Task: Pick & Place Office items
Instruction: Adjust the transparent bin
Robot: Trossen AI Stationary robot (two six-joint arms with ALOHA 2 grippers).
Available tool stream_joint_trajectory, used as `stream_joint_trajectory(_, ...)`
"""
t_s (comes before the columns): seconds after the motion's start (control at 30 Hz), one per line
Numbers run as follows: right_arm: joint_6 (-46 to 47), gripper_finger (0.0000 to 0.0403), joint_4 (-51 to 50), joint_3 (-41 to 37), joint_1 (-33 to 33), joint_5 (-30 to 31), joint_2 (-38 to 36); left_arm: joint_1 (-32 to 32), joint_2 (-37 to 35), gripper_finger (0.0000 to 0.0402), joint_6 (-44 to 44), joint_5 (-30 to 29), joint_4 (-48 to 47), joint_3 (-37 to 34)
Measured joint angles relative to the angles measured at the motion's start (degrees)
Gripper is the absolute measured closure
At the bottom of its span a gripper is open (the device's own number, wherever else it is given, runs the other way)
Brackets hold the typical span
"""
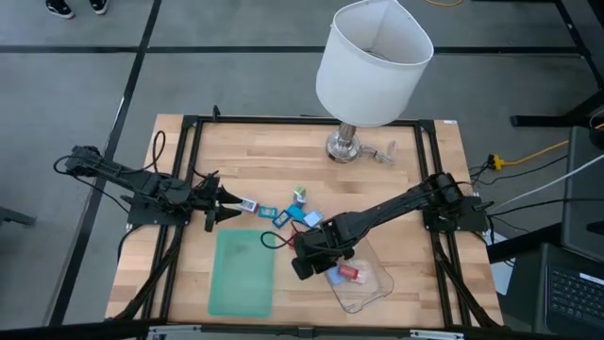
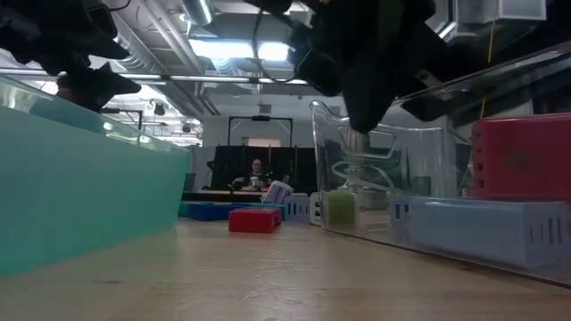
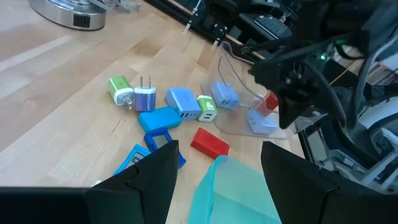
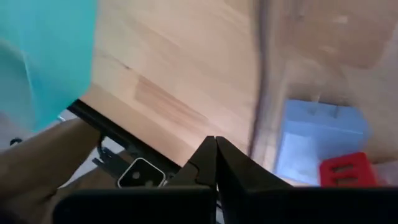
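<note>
At mid-table the small blue, green and red office items (image 1: 288, 213) lay clustered; three more, two light blue (image 1: 335, 276) and one red (image 1: 350, 272), lay inside the clear plastic tub (image 1: 376, 286). The right gripper (image 1: 300, 269) hung closed and empty beside it, the left gripper (image 1: 225, 205) parted and empty

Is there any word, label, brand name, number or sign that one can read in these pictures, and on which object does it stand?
None can be read.
Office items: no legible print on any piece.
Clear plastic tub and green tray: no marking shows.
Lamp base: it bears a small dark patch, too blurred to read.
</note>
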Motion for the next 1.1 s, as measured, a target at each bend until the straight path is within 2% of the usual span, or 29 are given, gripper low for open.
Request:
stream_joint_trajectory(0.13,-0.48,0.0402,-2.86,0.3,-0.07,-0.89,0.94,0.0,0.0,0.0178,-0.14,0.03,0.09,0.0)
stream_joint_trajectory(0.5,-4.29,0.0403,-17.37,0.04,-2.4,2.41,1.24,-0.01,-0.01,0.0178,-0.2,0.51,0.15,0.0)
stream_joint_trajectory(0.9,-5.15,0.0403,-19.75,-0.01,-5.05,5.05,1.26,-0.01,0.01,0.0178,-1.69,2.57,0.13,0.0)
stream_joint_trajectory(1.1,-2.34,0.0403,-20.62,-0.07,-6.24,7.61,1.37,-0.01,0.01,0.0178,-1.7,3.16,0.14,0.0)
